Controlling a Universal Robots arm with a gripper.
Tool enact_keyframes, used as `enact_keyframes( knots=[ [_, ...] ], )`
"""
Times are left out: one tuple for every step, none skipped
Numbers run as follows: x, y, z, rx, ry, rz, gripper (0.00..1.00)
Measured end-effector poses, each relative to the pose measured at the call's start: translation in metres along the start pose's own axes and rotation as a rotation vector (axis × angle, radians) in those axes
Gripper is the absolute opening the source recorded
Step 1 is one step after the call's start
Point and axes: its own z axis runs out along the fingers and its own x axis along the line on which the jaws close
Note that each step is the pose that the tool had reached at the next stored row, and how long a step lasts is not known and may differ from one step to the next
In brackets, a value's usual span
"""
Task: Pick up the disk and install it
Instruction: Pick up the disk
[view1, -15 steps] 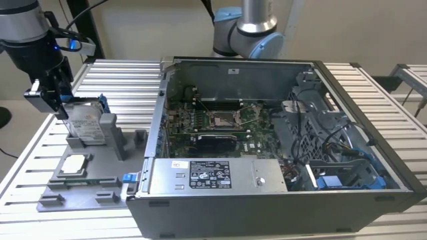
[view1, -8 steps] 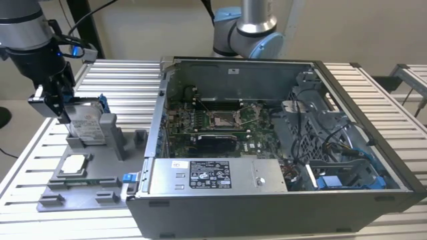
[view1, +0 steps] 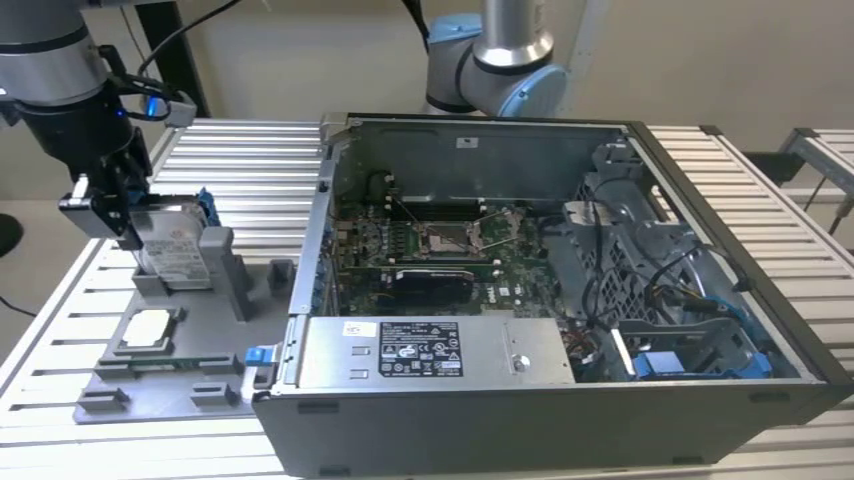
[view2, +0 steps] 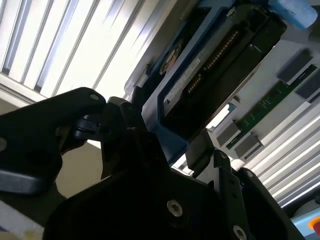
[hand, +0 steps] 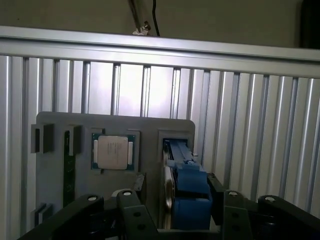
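1. Disk first: the rectangular silver metal disk (view1: 174, 250) with a white label and a blue plastic bracket stands on edge in a slot of the flat grey plastic holder (view1: 160, 372), on the slatted aluminium table (view1: 254, 160), at the exterior view's left
2. My black gripper (view1: 120, 225) hangs at the disk's upper end, well apart from the open grey metal computer case (view1: 534, 405)
3. In the first wrist view the disk (hand: 187, 197) shows its thin edge to me, and its length runs away from me along the slot
4. The disk lies directly between my jaws, one broad face turned to each. My jaws are spread, and I judge they have not yet pinched it, since a strip of grey holder (hand: 150, 130) shows beside one of them
5. The first wrist view also shows the small square silver chip (hand: 111, 151) lying flat in its own recess just beside the slot
6. The second wrist view alone shows the disk's dark underside (view2: 215, 65) with a row of contacts
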Motion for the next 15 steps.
enact_keyframes(
  knots=[
    [0.0,0.0,0.0,0.0,0.0,0.0,0.0],
    [0.0,0.0,0.0,0.0,0.0,0.0,0.0],
    [0.0,0.0,0.0,0.0,0.0,0.0,0.0],
    [0.0,0.0,0.0,-0.0001,-0.0001,0.0,0.0],
    [0.0,0.0,0.0001,0.0,0.0001,0.0,0.0],
    [0.0,0.0,0.0001,0.0,0.0001,0.0,0.0],
    [0.0,0.0,0.0001,0.0,0.0,0.0,0.0],
    [0.0,0.0,0.0001,0.0,0.0,0.0,0.0],
    [0.0,0.0,0.0001,0.0,0.0,0.0,0.0],
    [0.0,0.0,0.0002,0.0,0.0,0.0,0.0],
    [0.0,0.0,0.0002,0.0,0.0,0.0,0.0],
    [0.0,0.0,0.0002,0.0,0.0,0.0,0.0],
    [0.0,0.0,0.0002,0.0,0.0,0.0,0.0],
    [0.0,0.0,0.0002,0.0,0.0,0.0,0.0],
    [0.0,0.0,0.0002,0.0,0.0,0.0,0.0]
  ],
)
